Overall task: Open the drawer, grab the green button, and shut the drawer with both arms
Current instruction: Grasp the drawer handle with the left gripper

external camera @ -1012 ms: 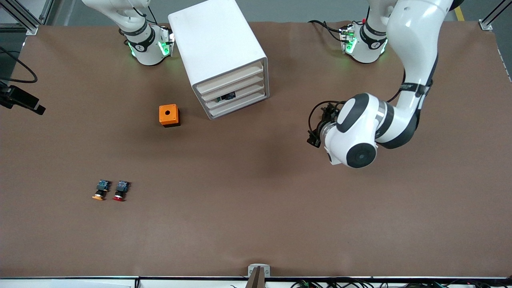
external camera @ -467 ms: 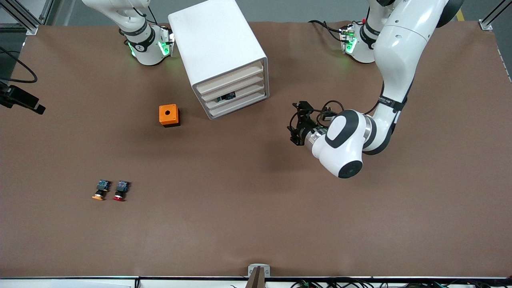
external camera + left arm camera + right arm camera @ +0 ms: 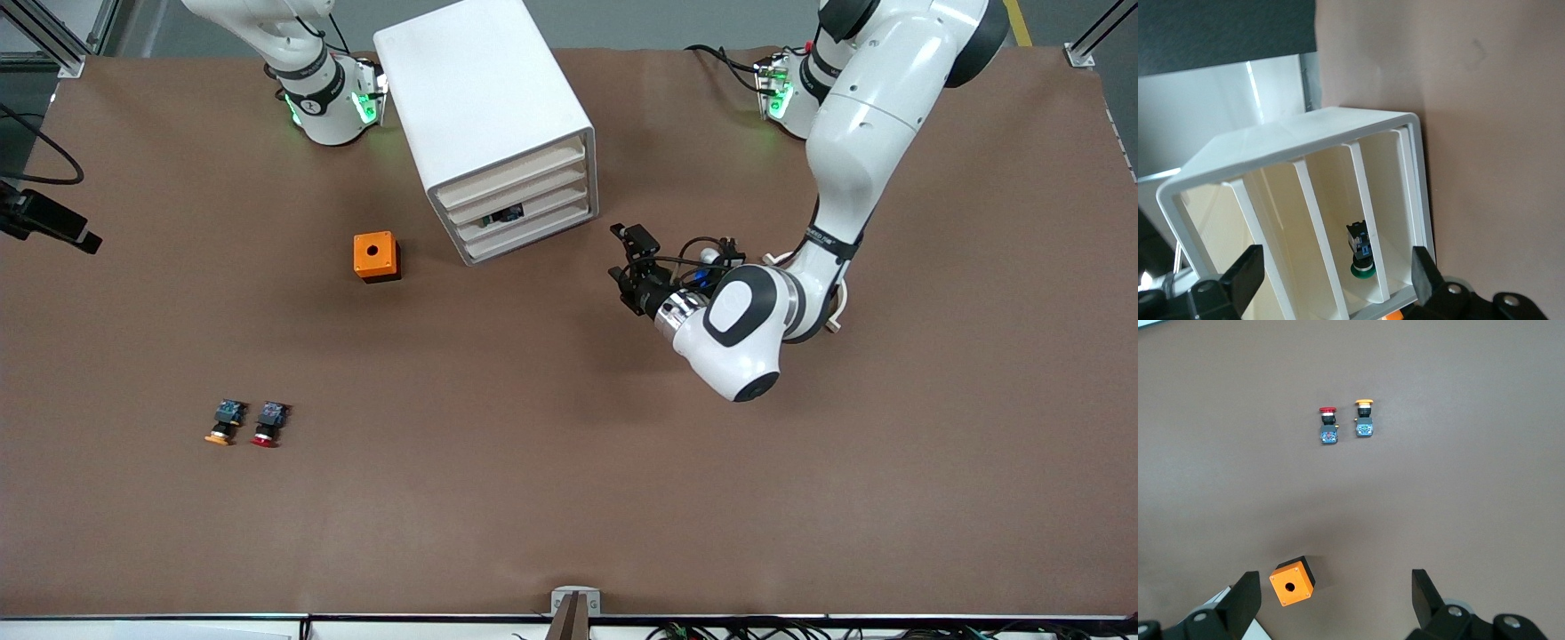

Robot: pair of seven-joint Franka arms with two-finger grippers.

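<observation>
The white cabinet [image 3: 484, 116] stands near the robots' bases, all its drawers pushed in. The drawer [image 3: 544, 215] second from the bottom holds the green-capped button [image 3: 507, 213], which lies inside with its cap toward the right arm's end. My left gripper [image 3: 624, 256] hovers open just in front of the cabinet, toward the left arm's end, with the cabinet front [image 3: 1418, 200] framed between its fingers [image 3: 1245, 275] and nothing held. My right gripper [image 3: 1335, 600] waits open and empty high above the table; the front view shows its fingers at the left edge.
An orange box [image 3: 376, 256] with a round hole sits beside the cabinet, toward the right arm's end. An orange-capped button [image 3: 224, 421] and a red-capped button [image 3: 268, 423] lie side by side nearer the front camera. My black right gripper [image 3: 49, 222] sticks in at the right arm's end.
The left arm has swung its gripper across the table toward the cabinet's front. The right arm, cabinet and loose buttons have not moved.
</observation>
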